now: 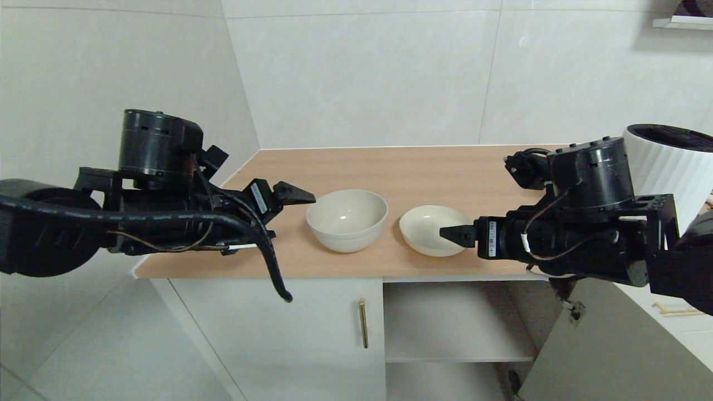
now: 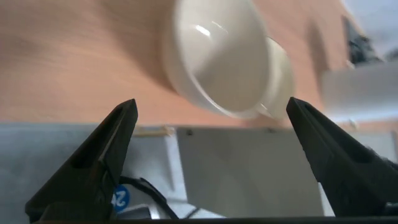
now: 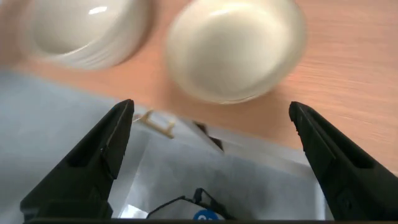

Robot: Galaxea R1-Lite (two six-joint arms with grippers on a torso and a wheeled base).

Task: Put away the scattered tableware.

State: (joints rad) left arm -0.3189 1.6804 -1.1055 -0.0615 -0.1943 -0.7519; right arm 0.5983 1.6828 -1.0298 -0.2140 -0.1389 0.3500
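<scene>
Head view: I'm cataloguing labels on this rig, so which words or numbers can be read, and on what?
White sticker on the left gripper: too small to read.
White sticker on the right gripper: too small to read.
Deep bowl, shallow bowl: no print.

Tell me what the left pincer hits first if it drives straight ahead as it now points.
Probably the deeper cream ceramic bowl: the open left pincer aims at its near side across the wooden counter, though depth is hard to judge.
</scene>
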